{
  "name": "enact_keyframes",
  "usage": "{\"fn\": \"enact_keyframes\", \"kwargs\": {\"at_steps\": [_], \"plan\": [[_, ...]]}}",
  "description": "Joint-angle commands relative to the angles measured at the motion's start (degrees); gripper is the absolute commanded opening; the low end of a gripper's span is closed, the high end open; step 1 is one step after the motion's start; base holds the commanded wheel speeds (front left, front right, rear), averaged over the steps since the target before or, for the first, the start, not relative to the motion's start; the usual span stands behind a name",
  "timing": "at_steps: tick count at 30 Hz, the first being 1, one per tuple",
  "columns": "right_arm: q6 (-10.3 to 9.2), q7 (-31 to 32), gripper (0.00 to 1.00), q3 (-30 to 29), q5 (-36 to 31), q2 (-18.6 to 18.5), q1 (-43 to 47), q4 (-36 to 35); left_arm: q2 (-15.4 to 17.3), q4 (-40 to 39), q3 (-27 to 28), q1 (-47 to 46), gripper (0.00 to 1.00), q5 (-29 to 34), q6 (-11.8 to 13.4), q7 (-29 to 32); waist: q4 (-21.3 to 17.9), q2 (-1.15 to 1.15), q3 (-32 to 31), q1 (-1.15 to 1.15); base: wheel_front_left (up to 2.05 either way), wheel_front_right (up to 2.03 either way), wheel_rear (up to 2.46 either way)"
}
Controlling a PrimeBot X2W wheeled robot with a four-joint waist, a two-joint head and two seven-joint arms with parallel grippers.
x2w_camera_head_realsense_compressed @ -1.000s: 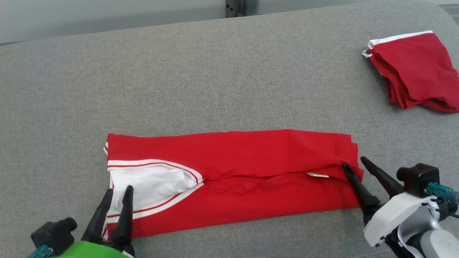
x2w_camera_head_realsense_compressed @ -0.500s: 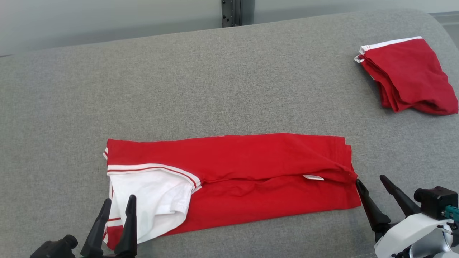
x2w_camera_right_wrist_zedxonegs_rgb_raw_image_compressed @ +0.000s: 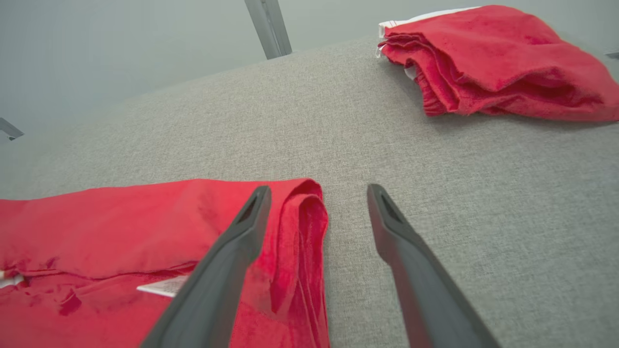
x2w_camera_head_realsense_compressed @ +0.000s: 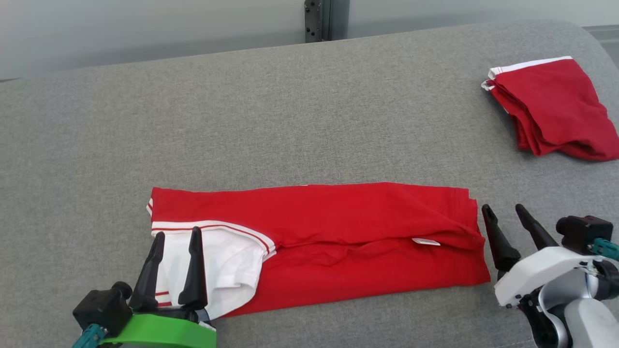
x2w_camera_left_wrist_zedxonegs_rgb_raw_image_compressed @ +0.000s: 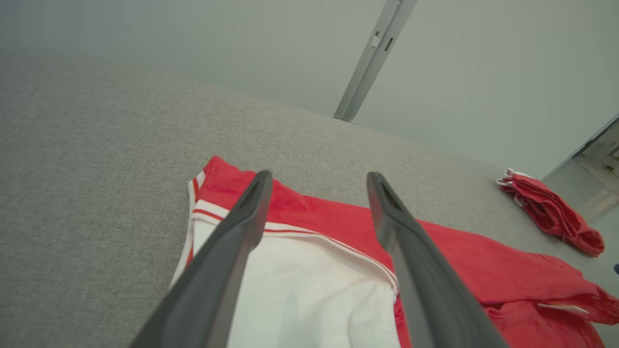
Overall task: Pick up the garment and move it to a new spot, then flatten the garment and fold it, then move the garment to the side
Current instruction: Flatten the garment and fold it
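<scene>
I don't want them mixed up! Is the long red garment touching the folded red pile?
Apart. The head view shows a wide stretch of bare grey surface between the long red garment and the folded red pile.

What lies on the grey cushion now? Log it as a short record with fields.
surface: grey cushion
garment: red shirt, folded into a long strip, lying flat
sleeve: white sleeve showing at its left end
left gripper: open, by the white sleeve
right gripper: open, just off the shirt's right end
aside: folded red cloth, far right
</scene>
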Motion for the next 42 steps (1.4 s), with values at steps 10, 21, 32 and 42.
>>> {"fn": "enact_keyframes", "kwargs": {"at_steps": [10,21,32,42], "plan": [[0.0,1.99,1.0,4.98,-1.14,-0.81,-3.69,11.38,-3.29,1.74,2.28,-0.88,1.0,3.29,-2.29,-0.16,1.95,0.0,-0.35,0.0,0.0,0.0,0.0],[0.0,6.8,0.55,9.73,0.04,-2.15,-6.25,16.18,-4.06,3.26,4.35,-1.05,1.0,5.52,-4.02,-0.16,1.78,0.0,-0.16,0.0,0.0,0.0,0.0],[-0.05,8.04,0.0,11.66,4.9,-3.72,-9.86,19.85,-3.53,4.89,5.54,-1.37,1.0,8.53,-3.62,-0.16,2.2,0.0,-1.36,0.0,0.0,0.0,0.0],[-0.04,10.47,0.0,7.59,9.12,-10.87,-11.09,17.77,-3.89,5.19,6.37,0.09,1.0,8.89,-3.64,-0.15,0.44,0.0,-3.06,0.0,0.0,0.0,0.0]]}}
